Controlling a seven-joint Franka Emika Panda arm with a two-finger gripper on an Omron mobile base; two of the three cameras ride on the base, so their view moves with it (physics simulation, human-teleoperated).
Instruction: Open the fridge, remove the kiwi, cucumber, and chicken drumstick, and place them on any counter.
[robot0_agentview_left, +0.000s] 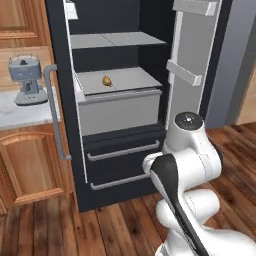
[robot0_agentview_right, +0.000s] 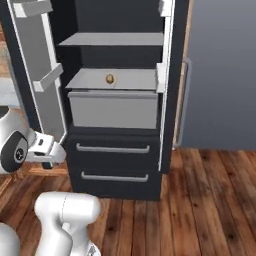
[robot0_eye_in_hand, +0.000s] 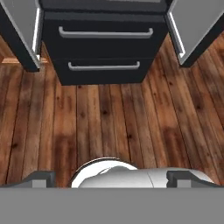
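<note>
Wooden floorboards (robot0_eye_in_hand: 109, 118) run under everything, warm brown planks reaching up to the foot of the fridge (robot0_agentview_right: 117, 172). It is tall and black, and both doors stand open: one door (robot0_agentview_left: 192, 55) shows its pale inner face with shelf rails, and the other carries a grey bar handle (robot0_agentview_left: 54, 112) at its outer edge. Inside are pale grey shelves, a grey bin (robot0_agentview_right: 113, 108) below them, and two dark lower drawers (robot0_eye_in_hand: 104, 48) with bar pulls, both pushed in. To the left of the fridge, the counter (robot0_agentview_left: 22, 112) carries a grey stand mixer (robot0_agentview_left: 26, 80) close to its front edge. The gripper (robot0_eye_in_hand: 111, 177) is low, facing the floor before the drawers, its two fingertips spread wide with nothing between them. Smallest of all, the chicken drumstick (robot0_agentview_left: 107, 81) lies on the shelf just above the bin, near the middle, a small orange-brown lump.
</note>
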